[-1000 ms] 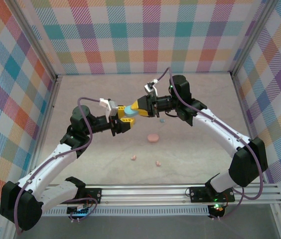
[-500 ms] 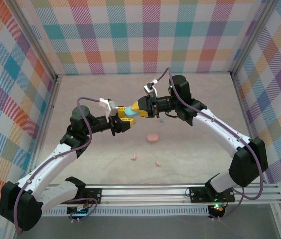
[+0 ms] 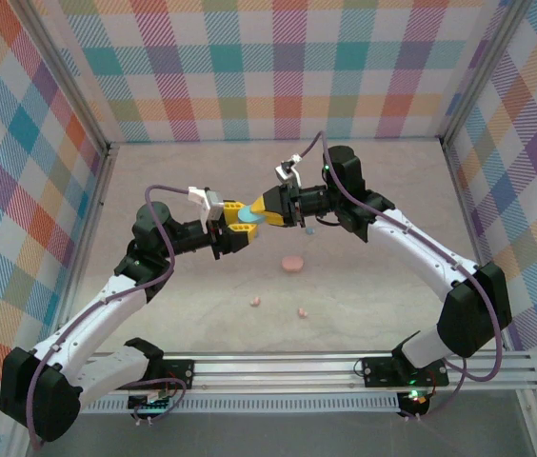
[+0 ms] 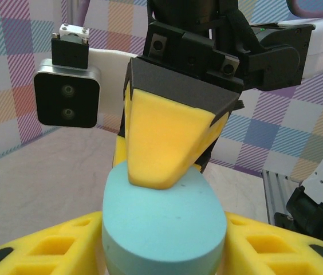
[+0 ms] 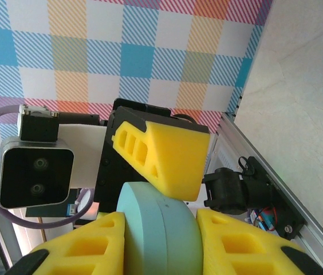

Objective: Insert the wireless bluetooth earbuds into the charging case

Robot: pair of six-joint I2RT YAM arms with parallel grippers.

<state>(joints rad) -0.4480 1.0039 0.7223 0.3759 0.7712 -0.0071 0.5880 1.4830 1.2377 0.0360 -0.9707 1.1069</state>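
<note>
Lying apart from end effectors (image 3: 240, 225) (image 3: 265, 211): earbuds (image 3: 256, 302) (image 3: 301, 312)

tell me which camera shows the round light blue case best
Left wrist: the round light blue plastic case sits large with its flat face visible. Right wrist shows it edge-on; top external shows a small blue patch.

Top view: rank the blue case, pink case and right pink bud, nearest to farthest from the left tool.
1. The blue case: gripped in the right tool, between the left tool's open fingers, above the table.
2. The pink case: on the table, off toward the right arm's side.
3. The right pink bud: on the table, closer to the arm bases.
</note>
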